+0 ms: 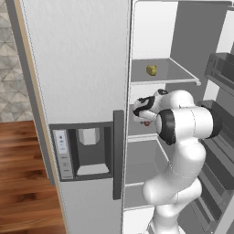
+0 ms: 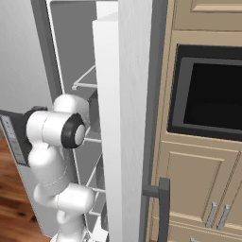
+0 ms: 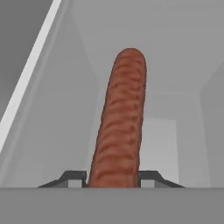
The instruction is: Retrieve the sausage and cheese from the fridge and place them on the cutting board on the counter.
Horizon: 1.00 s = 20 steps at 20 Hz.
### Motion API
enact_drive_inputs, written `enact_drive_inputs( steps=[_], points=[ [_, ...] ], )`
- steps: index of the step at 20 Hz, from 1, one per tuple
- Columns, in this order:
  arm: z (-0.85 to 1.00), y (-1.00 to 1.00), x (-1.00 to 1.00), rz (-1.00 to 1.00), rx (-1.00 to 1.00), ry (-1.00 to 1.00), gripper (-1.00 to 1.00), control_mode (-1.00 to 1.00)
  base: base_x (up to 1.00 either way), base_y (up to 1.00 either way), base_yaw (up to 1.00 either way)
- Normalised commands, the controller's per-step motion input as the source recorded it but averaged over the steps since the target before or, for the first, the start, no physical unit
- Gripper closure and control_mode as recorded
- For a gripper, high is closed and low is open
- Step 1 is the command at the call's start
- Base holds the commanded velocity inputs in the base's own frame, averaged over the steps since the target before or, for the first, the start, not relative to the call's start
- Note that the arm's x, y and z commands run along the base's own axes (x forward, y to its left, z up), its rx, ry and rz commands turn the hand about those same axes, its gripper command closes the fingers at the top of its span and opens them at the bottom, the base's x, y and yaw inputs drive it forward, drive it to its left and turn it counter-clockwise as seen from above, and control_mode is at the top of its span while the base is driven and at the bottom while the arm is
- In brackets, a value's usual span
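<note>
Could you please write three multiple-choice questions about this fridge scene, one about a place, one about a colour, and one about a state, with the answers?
1. Where is the cheese?
A. On the upper shelf inside the open fridge
B. In the water dispenser
C. On the wooden floor

2. What colour is the sausage?
A. Green
B. Dark reddish-brown
C. White

3. What is the gripper doing?
A. Open, with nothing between its fingers
B. Shut on the cheese
C. Shut on the sausage

Answers:
1. A, the left base view shows the small yellowish chunk lying on the upper white shelf, above the arm.
2. B, the hand view shows a reddish-brown rod against the grey fridge walls.
3. C, in the hand view the two dark fingertips sit tight against both sides of the sausage's near end.
</note>
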Motion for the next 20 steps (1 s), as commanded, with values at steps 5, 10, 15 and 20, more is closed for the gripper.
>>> enact_drive_inputs(
  steps=[5,10,15,20],
  points=[
    [0.16,0.16,-0.74,0.09,0.0,-0.15,1.0,-1.0,0.0,0.0,0.0],
    [0.38,0.17,-0.6,0.09,0.0,-0.05,1.0,-1.0,0.0,0.0,0.0],
    [0.59,0.04,-0.53,0.06,-0.01,0.0,1.0,-1.0,0.0,0.0,0.0],
    [0.63,0.02,-0.55,0.02,-0.02,0.03,1.0,-1.0,0.0,0.0,0.0]
  ],
)
